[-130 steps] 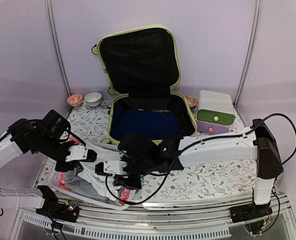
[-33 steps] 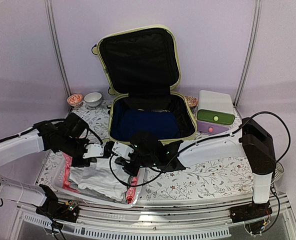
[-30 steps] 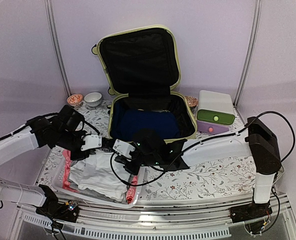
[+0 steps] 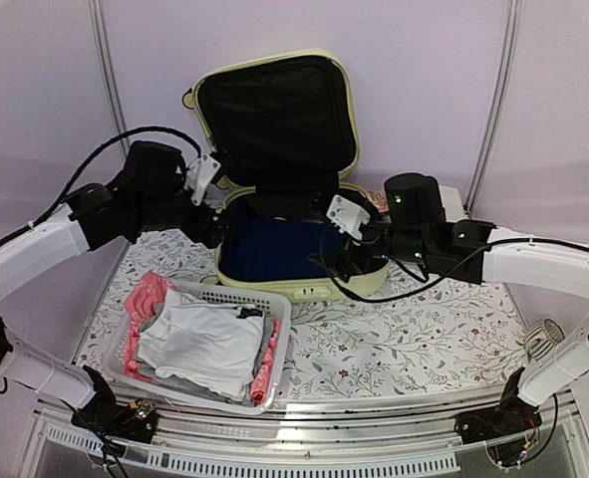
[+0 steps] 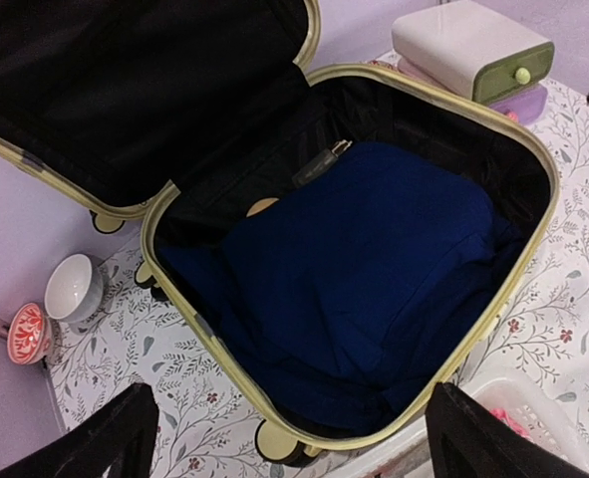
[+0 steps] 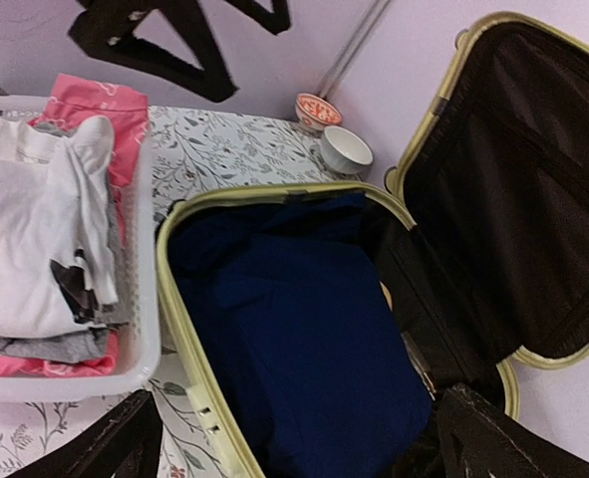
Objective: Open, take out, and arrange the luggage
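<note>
Top external view, pale yellow-green luggage (image 4: 304, 289) lid up (navy cloth (image 4: 284, 249) inside), left pincer (image 5: 294, 438) and right pincer (image 6: 294, 438) both spread wide

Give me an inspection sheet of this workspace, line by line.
Surface: floral tablecloth, lying flat.
Job's things: luggage open, lid upright; navy garment inside.
Clutter: white slatted basket of folded clothes at front left; white bowl and red-patterned bowl behind; drawer box right of the luggage.
Grippers: left gripper open, empty; right gripper open, empty; both above the luggage.
Cables: black cable arching over the left arm; another hanging below the right arm.
Surroundings: lilac walls.
</note>
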Controlling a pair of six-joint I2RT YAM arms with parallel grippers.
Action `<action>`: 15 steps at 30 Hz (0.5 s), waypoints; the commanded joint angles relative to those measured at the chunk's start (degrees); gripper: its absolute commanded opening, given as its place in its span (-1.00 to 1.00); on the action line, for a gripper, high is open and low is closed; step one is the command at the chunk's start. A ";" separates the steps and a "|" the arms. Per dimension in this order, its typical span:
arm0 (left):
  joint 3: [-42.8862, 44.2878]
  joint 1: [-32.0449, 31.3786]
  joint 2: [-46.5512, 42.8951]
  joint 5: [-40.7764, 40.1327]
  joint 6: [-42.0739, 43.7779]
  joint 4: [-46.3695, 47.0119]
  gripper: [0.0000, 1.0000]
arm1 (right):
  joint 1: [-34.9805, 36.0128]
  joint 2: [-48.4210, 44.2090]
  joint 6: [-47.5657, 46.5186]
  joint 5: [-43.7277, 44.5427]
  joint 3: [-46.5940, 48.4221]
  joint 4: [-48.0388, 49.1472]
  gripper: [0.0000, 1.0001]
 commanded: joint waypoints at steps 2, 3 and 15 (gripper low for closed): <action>2.54 -0.54 6.27 2.98 2.52 2.88 0.89 | -6.59 -0.68 -0.49 -5.80 2.52 -7.08 0.98; 2.82 -0.74 7.40 3.14 3.64 3.72 0.89 | -7.51 -0.21 -0.95 -6.07 2.96 -7.86 0.98; 18.85 -2.24 29.22 -4.88 9.99 -0.58 0.91 | -18.52 7.57 8.51 -9.54 14.98 -14.65 0.98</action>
